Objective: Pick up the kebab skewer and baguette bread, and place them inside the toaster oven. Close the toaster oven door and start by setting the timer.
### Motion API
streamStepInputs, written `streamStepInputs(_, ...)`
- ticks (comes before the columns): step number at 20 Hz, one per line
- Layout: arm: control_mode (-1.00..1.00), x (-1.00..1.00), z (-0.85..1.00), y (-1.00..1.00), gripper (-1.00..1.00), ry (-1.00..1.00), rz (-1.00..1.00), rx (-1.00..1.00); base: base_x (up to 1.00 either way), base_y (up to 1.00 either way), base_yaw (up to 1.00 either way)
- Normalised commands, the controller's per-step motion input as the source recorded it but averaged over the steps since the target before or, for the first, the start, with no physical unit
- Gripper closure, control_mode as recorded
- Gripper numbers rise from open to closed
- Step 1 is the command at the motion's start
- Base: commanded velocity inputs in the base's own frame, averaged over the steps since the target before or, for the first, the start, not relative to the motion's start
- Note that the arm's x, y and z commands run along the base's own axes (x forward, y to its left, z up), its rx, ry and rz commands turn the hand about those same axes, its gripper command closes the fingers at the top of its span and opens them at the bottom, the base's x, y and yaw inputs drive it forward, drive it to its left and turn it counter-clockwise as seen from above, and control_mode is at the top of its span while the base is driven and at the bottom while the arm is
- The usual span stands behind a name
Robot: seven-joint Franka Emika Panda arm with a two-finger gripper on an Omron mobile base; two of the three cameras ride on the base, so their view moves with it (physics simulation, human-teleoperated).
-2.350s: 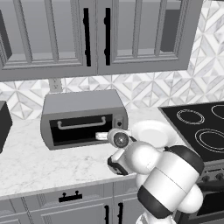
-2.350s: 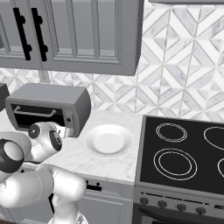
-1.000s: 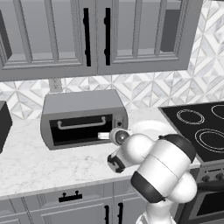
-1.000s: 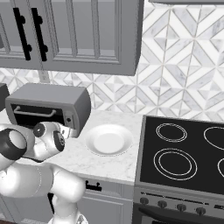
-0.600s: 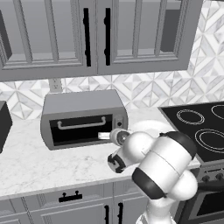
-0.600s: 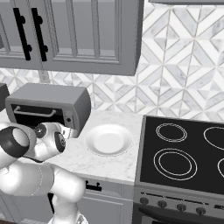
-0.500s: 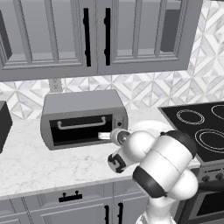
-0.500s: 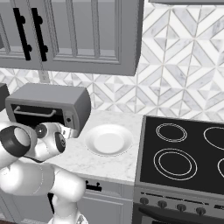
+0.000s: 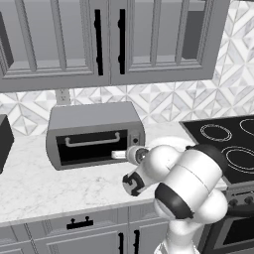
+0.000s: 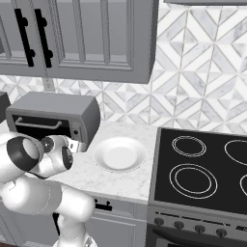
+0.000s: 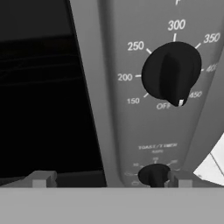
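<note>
The grey toaster oven (image 9: 92, 119) sits on the counter, and its dark glass door (image 9: 89, 149) with a silver bar handle (image 9: 92, 142) is up against the box. My gripper (image 9: 119, 155) is open, right at the oven's right side panel. In the hand view the fingertips (image 11: 41, 179) stand wide apart, and the gripper (image 11: 109, 179) has the right tip beside the small lower timer knob (image 11: 153, 175). Above that is the large temperature knob (image 11: 171, 75), pointing near OFF. From the right base view the gripper (image 10: 75, 144) is against the toaster oven (image 10: 53, 116). The kebab skewer and baguette bread are out of view.
A white plate (image 10: 119, 155) lies on the marble counter (image 9: 39, 183) just right of the oven. The black stovetop (image 10: 202, 169) is further right. A black appliance (image 9: 4, 144) stands at the far left. Grey wall cabinets (image 9: 109, 39) hang overhead.
The hand has crept slightly right toward the oven's panel and the elbow has shifted. The jaws have stayed open and the oven has not changed.
</note>
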Motion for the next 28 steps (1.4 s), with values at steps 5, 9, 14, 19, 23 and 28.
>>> streamStepInputs(5, -1.00, 0.00, -0.11, 0.00, -1.00, -0.08, 0.06, 0.00, 0.00, 0.00, 0.00)
streamStepInputs(9, -1.00, 0.00, -0.11, 0.00, -1.00, -0.07, 0.11, 0.00, 0.00, 0.00, 0.00)
streamStepInputs(14, -1.00, 0.00, -0.10, 0.00, -1.00, -0.07, 0.11, 0.01, 0.00, 0.00, 0.00)
streamStepInputs(19, -1.00, 0.00, -0.11, 0.00, 1.00, -0.05, 0.11, 0.00, 0.00, 0.00, 0.00)
streamStepInputs(23, -1.00, 0.00, -0.08, 0.00, 1.00, -0.03, 0.10, 0.00, 0.00, 0.00, 0.00)
streamStepInputs(28, -1.00, 0.00, -0.08, 0.00, 1.00, -0.03, 0.09, 0.01, 0.00, 0.00, 0.00)
